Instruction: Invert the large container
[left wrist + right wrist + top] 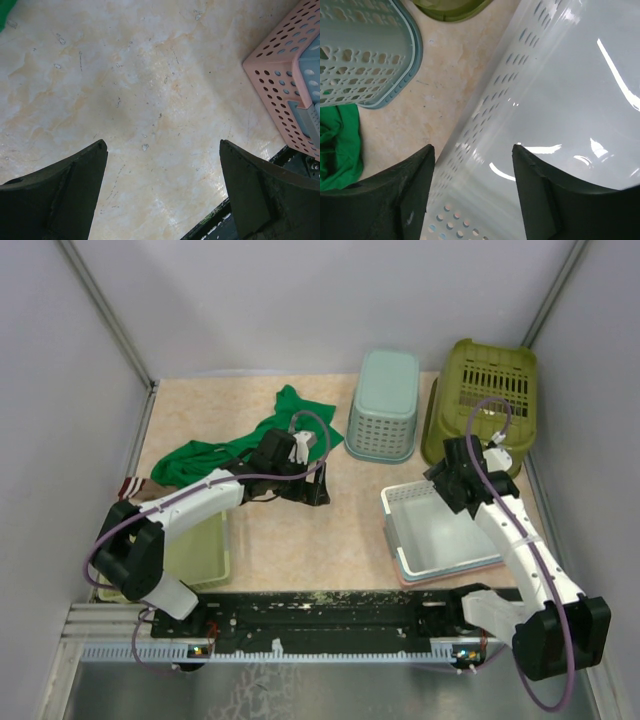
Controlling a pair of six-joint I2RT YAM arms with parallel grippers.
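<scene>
Large container (485, 390): deep olive-green plastic tub with rounded corners, at the far right corner of the beige marbled surface (300, 540). Its slotted bottom faces up toward the top camera. Nothing is touching it. Only a sliver of its olive edge (452, 7) shows in the right wrist view.

Right pincer (445, 480) is just in front of the tub, over the far-left part of the white perforated plastic tray (445, 535). In the wrist view the pincer (474, 150) is released, fingers apart and straddling the tray's slotted wall (485, 125). Can't tell whether either finger touches the wall.

Left pincer (318, 490) is mid-surface, well apart from the tub. The wrist view shows it (162, 145) spread wide over bare surface (150, 75), holding nothing.

The white tray sits nested in a stack. A pink perforated basket wall (280, 95) with a blue-grey one inside it shows at the right of the left wrist view.

The pale teal mesh basket (385, 405) is just left of the tub, bottom up. The crumpled green cloth (215, 452) lies far left, with the left arm passing over it. The shallow light-green tray (205, 550) is at the near left, partly under the left arm.
</scene>
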